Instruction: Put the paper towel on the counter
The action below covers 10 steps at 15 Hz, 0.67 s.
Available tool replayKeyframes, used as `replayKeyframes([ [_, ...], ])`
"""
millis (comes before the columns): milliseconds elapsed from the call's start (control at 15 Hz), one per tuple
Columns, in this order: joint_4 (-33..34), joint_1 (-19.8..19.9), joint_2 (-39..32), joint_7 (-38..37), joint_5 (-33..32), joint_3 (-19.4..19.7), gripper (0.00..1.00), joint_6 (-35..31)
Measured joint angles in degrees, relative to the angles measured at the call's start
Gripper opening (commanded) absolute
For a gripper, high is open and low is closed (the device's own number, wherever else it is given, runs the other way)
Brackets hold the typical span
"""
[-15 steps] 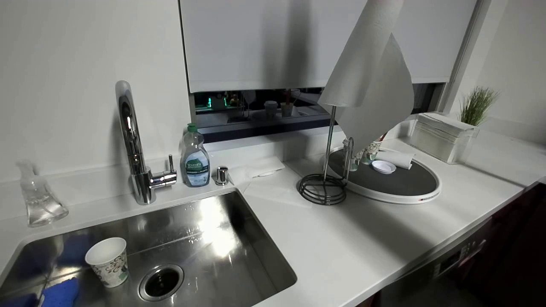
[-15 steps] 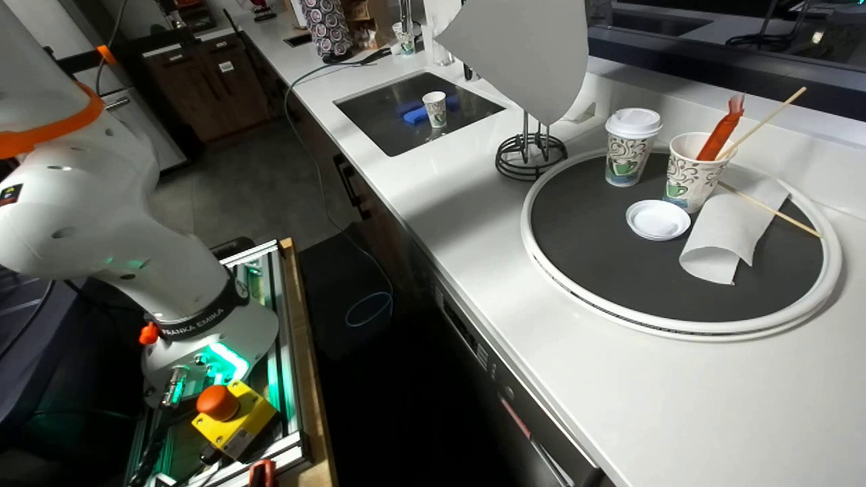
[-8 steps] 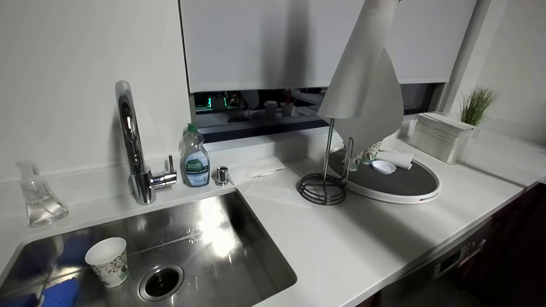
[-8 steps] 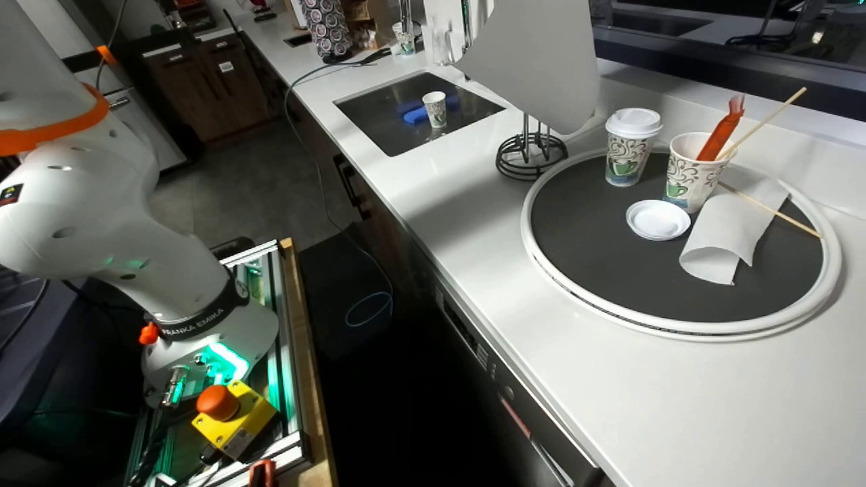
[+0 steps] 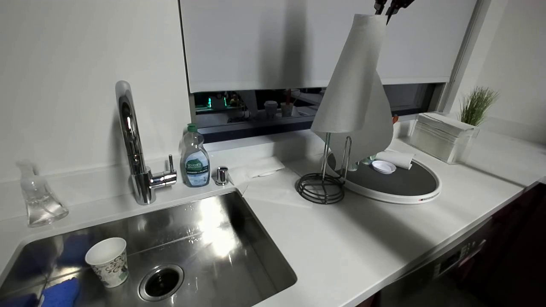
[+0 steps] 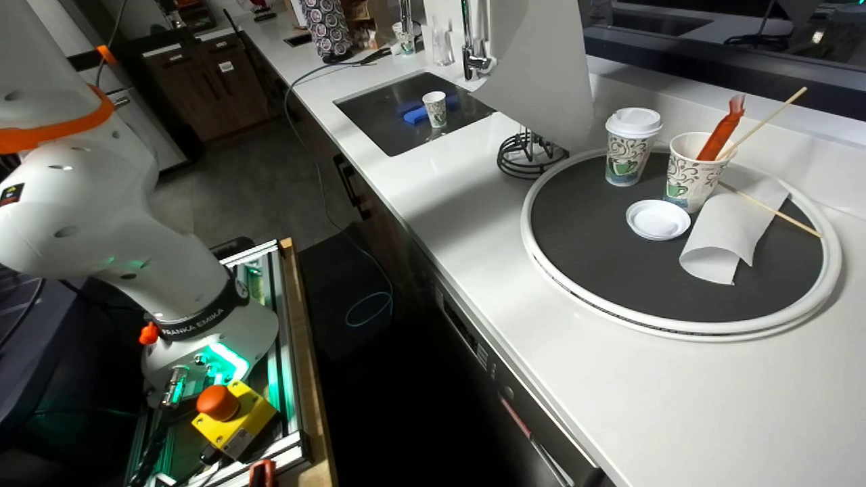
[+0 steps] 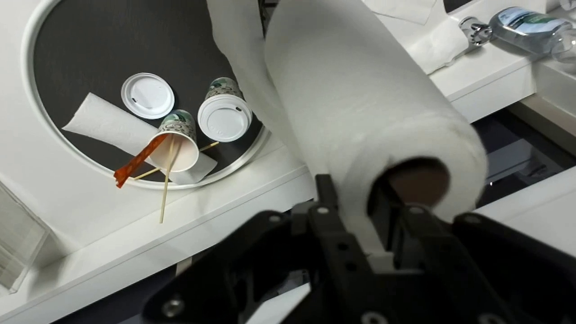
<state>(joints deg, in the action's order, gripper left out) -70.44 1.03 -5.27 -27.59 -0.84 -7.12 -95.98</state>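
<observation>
Paper towel roll (image 5: 349,81) hangs tilted above the white table (image 5: 341,243). You see the white robot arm (image 6: 101,196) only in an exterior view, where it stands beside the table. The stainless steel sink (image 5: 251,251) shows in both exterior views, the round tray (image 6: 595,264) in all three views, cut off in the wrist view. The wire stand (image 5: 320,200) is under the roll, its base well below the roll's lower end; you cannot tell whether the stand reaches up inside. A dish soap bottle (image 5: 196,164) comes to you in an exterior view and in the wrist view's upper right corner. Only the wrist view lets you look into the roll's open core (image 7: 423,180): the pincer (image 7: 356,186) has one finger inside it and another finger (image 7: 326,193) outside, the roll's wall between them. Whether the pincer clenches that wall or has released it, you cannot tell.

Against a second ago, your roll sits lower, and its upper end has come into an exterior view. The loose sheet (image 5: 371,123) has dropped with it, and the stand's base has shifted slightly. The faucet's lever (image 6: 479,63), hidden then, now shows beside the sheet in an exterior view. Fingertips (image 5: 393,10) have entered an exterior view at its top edge.
</observation>
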Motion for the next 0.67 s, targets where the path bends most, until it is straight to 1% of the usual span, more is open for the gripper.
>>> replayKeyframes([
  [333,1.15,-0.31,0.52,-0.50,0.00,-0.39,0.96,0.00],
  [400,1.56,-0.32,0.80,-0.50,0.00,-0.41,0.99,0.00],
  [667,3.06,-0.32,2.22,-0.50,0.00,-0.41,1.00,0.00],
])
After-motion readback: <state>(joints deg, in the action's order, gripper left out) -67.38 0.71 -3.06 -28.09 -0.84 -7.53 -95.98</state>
